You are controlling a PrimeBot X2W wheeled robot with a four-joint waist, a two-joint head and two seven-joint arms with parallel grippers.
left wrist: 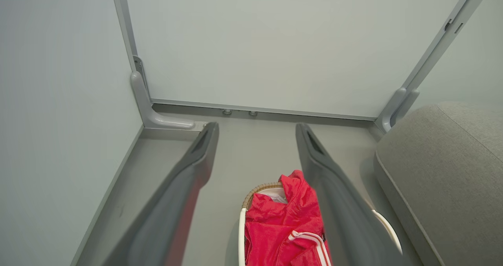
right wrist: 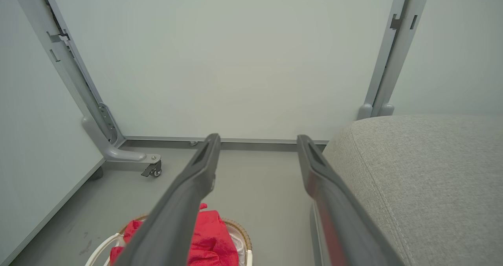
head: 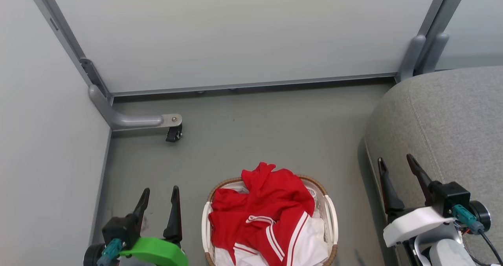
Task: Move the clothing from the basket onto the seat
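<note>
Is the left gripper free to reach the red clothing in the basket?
Probably yes: the left gripper is open beside the basket, and nothing lies over the red clothing heaped above its rim.

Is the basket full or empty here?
Full. Crumpled red and white clothing heaps above the brown rim of the basket, and none lies on the visible part of the grey seat.

Your head camera looks steeply down; both wrist cameras sit lower, facing the wall (head: 235,34), all sharing basket (head: 204,222) and seat (head: 452,120).
</note>
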